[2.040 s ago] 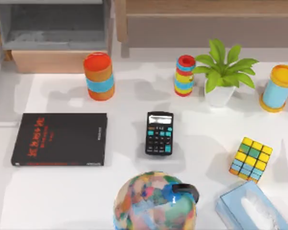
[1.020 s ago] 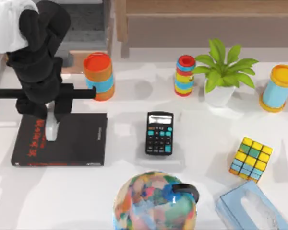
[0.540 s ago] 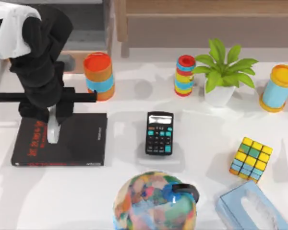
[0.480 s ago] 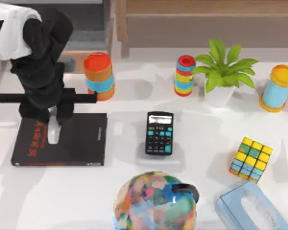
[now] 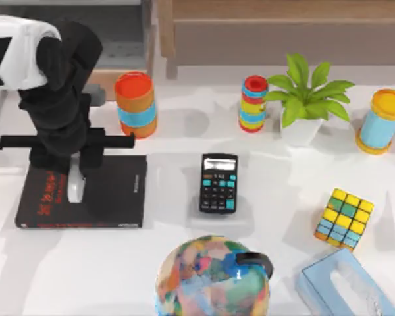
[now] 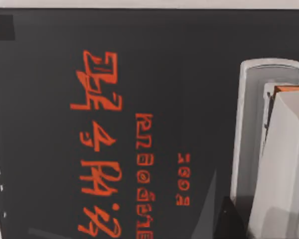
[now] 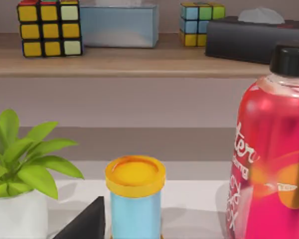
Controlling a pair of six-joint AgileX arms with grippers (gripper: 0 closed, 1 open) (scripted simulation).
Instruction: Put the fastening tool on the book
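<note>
The black book (image 5: 112, 191) with red lettering lies flat at the table's left. My left gripper (image 5: 76, 172) hangs over the book's left half, shut on the fastening tool (image 5: 74, 189), a small pale grey-white oblong. The tool points toward the table's front edge and sits low against the cover. In the left wrist view the tool (image 6: 251, 124) lies along the dark cover (image 6: 55, 74) beside the red characters, with one black finger (image 6: 284, 169) at the bottom edge. A dark corner of my right gripper (image 7: 84, 224) shows in the right wrist view, parked off to the right.
A black calculator (image 5: 218, 183) lies mid-table. An orange-blue can (image 5: 135, 104) stands just behind the book. Farther right are a striped can (image 5: 253, 103), a plant (image 5: 306, 99), a yellow-blue can (image 5: 382, 122), a cube (image 5: 343, 218), a tissue box (image 5: 342, 286) and a colourful ball (image 5: 212, 276).
Two seconds ago the left arm was not over the table. It has since come over the book with the tool, and in the last half second moved slightly lower and forward.
</note>
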